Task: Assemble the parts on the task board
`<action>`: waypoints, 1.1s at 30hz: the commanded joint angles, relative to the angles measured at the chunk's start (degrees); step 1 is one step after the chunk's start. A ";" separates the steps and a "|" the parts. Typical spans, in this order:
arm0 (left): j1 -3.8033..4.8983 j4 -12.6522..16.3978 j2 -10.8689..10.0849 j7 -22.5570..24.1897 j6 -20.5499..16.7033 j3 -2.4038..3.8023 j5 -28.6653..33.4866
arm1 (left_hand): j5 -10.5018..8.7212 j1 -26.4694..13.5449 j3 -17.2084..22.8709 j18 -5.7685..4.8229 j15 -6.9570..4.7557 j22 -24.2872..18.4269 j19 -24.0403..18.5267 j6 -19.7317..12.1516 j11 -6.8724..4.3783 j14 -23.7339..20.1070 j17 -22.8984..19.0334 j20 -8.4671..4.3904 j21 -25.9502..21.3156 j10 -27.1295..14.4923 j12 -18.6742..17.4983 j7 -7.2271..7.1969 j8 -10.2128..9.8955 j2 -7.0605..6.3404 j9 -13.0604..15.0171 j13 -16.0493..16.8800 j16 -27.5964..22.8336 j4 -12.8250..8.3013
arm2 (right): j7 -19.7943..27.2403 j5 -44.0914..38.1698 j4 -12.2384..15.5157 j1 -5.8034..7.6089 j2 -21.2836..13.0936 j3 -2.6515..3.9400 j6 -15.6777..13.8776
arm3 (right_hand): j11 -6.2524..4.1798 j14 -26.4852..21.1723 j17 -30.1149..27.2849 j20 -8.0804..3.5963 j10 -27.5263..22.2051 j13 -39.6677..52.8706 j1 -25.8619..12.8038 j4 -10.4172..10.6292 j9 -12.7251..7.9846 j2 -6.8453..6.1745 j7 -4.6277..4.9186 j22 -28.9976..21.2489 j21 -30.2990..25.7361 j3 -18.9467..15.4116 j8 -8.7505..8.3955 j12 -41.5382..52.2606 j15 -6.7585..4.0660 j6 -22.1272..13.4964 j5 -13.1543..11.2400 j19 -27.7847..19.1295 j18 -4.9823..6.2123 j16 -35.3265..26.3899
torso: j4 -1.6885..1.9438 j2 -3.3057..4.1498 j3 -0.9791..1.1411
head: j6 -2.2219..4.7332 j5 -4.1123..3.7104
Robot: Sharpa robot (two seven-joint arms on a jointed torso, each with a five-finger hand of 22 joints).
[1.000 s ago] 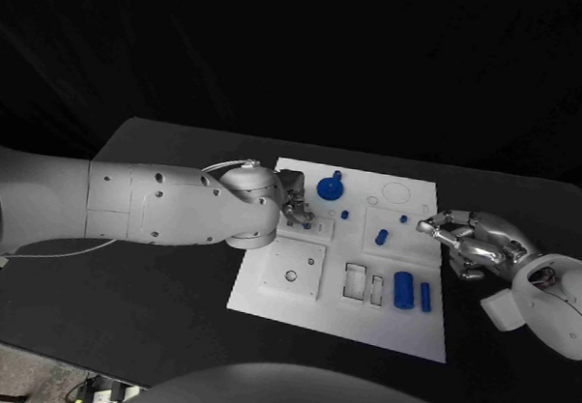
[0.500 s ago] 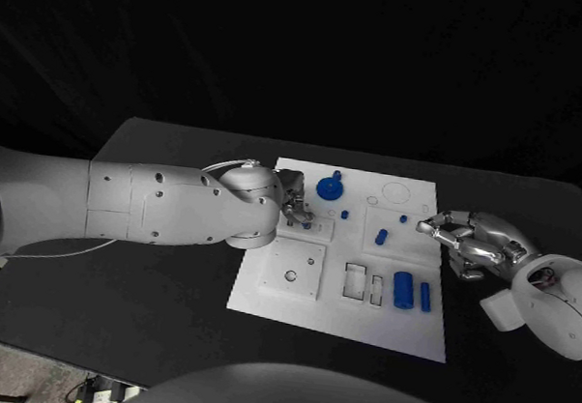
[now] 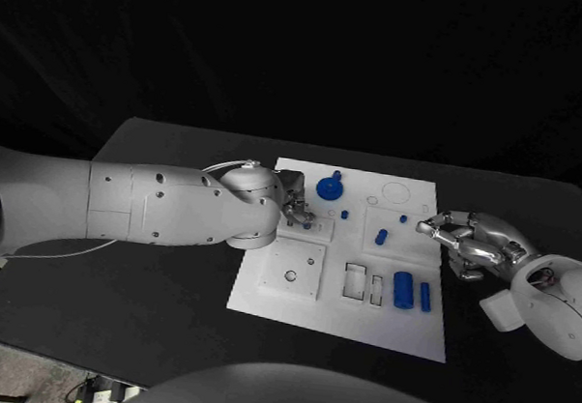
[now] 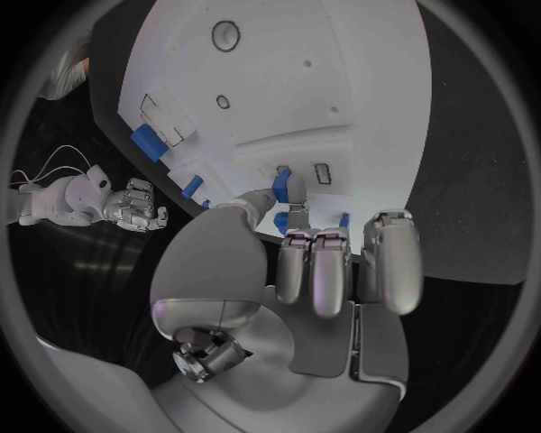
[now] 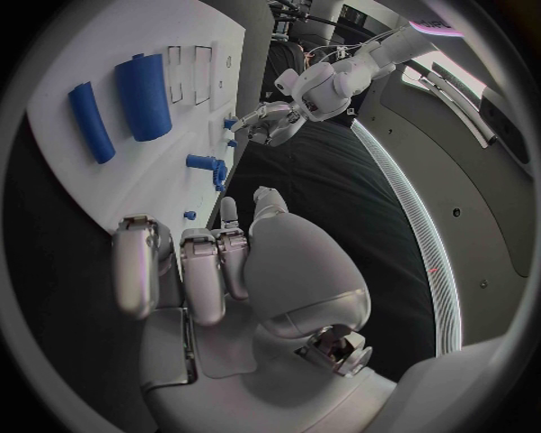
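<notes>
Fingers of the left hand (image 4: 302, 271) curl together over the white task board (image 3: 311, 302), thumb tip touching a small blue peg (image 4: 283, 184); seating it looks the step, needing downward pressure. Right hand (image 3: 468, 241) waits curled, holding nothing, beside the board.

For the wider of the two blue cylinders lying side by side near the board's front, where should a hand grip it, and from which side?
Grip the wider blue cylinder across its middle, on its long curved flanks, coming straight down from above. It lies flat on the task board, its long axis running front to back. The thinner cylinder lies close on its right, so fingers must slip between them. The right hand looks nearer.
</notes>
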 commanded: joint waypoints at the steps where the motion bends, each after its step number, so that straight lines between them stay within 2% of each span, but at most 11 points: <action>1: -0.09 0.14 0.10 -3.09 0.81 -0.02 0.16 | -0.42 -0.71 -0.19 0.54 -0.30 9.71 0.84 -0.22 -0.19 5.92 15.06 -0.23 -0.36 6.06 0.13 0.01 -0.05 0.10 -0.02 15.06 0.14 0.55 | 0.45 -0.11 0.01 -0.09 0.02 -0.01 0.77 | -2.35 4.98 13.44 -0.01 7.34 2.04 0.84 -0.06 0.07 0.39 0.33 10.79 -0.40 0.33 0.23 -0.42 -0.20 0.04 0.41 -0.47 0.18 -0.28 | 0.00 0.00 0.00 | 0.01 0.02; 33: -0.21 0.12 0.02 -3.23 1.53 -0.02 0.21 | -0.81 -1.19 -0.64 0.58 -0.23 9.60 0.74 -0.35 -0.10 5.92 15.06 -0.18 -0.61 6.06 0.13 0.10 -0.24 -0.11 -0.06 15.06 0.14 1.30 | 0.41 -0.11 -0.17 -0.26 0.04 -0.01 0.85 | -2.30 4.98 13.42 0.01 7.34 2.04 0.90 -0.07 0.07 0.37 0.34 10.78 -0.43 0.40 0.25 -0.42 -0.17 0.05 0.46 -0.48 0.19 -0.29 | 0.00 -0.02 -0.01 | 0.01 0.04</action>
